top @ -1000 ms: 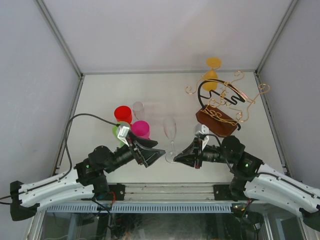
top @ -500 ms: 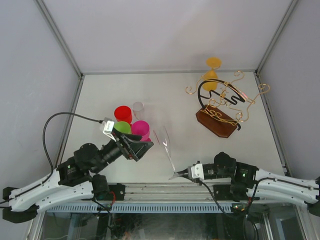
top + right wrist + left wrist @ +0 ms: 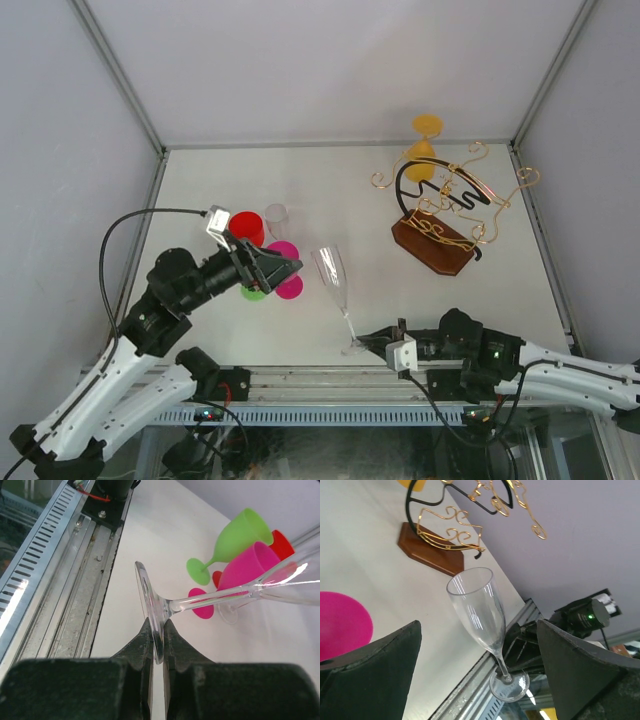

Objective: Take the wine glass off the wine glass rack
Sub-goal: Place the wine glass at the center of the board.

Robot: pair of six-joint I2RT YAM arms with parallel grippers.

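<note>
wine glass (image 3: 333,276) | foot pinched in right tool (image 3: 369,342) | off rack (image 3: 432,246)

Clear wine glass (image 3: 331,270), brown-black-gold wine glass rack (image 3: 432,246), pink goblet (image 3: 249,564), green goblet (image 3: 243,532).

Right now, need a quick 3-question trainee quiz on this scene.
1. True or false: the wine glass is off the wine glass rack.
2. Which part of the wine glass do the right fingers pinch? A rim, B stem, C foot.
3. Fill in: the left fingers stand ____ (open or shut).

Key: 1 true; 2 C; 3 open.
</note>
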